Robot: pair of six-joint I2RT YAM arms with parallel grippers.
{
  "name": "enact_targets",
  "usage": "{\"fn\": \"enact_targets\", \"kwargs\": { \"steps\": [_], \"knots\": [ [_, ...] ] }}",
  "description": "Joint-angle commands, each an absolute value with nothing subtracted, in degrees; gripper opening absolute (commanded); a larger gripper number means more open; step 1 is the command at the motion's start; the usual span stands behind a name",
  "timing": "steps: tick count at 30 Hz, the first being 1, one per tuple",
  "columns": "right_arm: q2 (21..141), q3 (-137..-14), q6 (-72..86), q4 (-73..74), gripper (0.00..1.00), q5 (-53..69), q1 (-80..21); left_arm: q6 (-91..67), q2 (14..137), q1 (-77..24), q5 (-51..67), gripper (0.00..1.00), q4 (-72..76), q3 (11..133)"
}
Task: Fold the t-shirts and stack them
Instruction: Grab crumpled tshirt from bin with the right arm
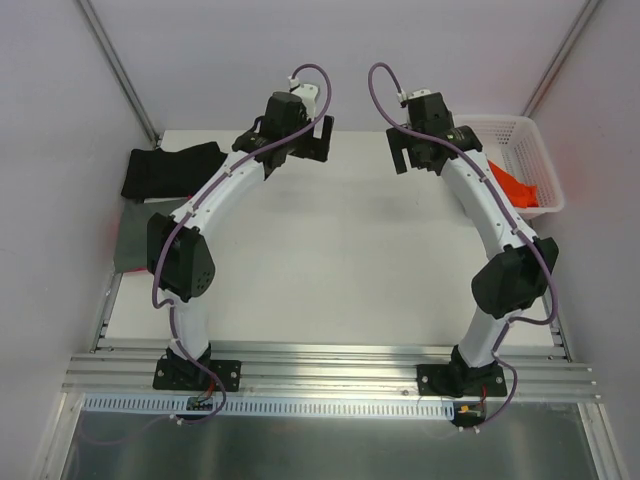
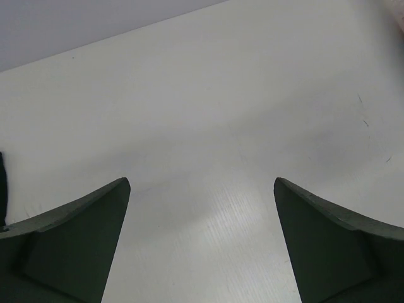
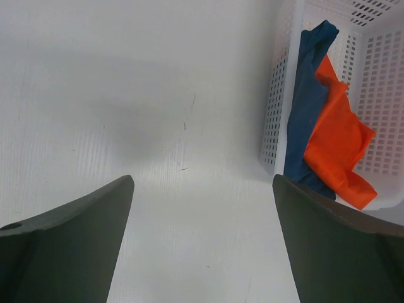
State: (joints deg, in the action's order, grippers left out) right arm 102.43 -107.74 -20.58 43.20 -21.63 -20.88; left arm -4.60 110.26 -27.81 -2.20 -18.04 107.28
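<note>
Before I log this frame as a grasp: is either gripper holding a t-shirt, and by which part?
Nothing is held. The left gripper and the right gripper are both open, with only the white table between their fingers.

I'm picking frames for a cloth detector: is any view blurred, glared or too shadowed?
Top view: sharp and evenly lit, with a red tint on the wall beside the orange shirt. Left wrist view: soft shadows across the table, no glare. Right wrist view: blue shirt and basket clear; the fingers look dark and soft-edged.
</note>
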Motion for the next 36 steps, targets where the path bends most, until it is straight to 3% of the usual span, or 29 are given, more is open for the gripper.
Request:
{"fn": "enact_targets", "kwargs": {
  "steps": [1,9,17,23,30,36],
  "knots": [
    [102.5,-109.8,-19.9,42.8,0.97,-22.3,-20.9,-3.4,110.4,-28.0,-3.3,0.99,-16.2,109.4],
    [104.7,-107.7,-25.5,40.7,0.97,-23.6,-23.4,-7.7,111.5,-27.4,-2.6,0.99,-15.6,109.0],
    [115.7,-128.0,-17.3,46.7,0.97,-9.5,-26.0,-8.4,110.3,-30.0,-5.2,0.99,-15.6,107.1],
    [118.0,-130.7,-18.8,45.8,0.97,-10.8,-28.8,-6.0,109.3,-31.5,-7.3,0.99,-15.2,105.6],
    [114.6,-126.3,-18.0,45.7,0.97,-9.9,-22.2,-7.0,110.3,-31.6,-6.2,0.99,-15.0,107.0],
    [114.8,-127.4,-12.9,48.4,0.97,-0.5,-12.3,-6.0,110.7,-31.1,-6.6,0.99,-14.9,107.4]
  ]
}}
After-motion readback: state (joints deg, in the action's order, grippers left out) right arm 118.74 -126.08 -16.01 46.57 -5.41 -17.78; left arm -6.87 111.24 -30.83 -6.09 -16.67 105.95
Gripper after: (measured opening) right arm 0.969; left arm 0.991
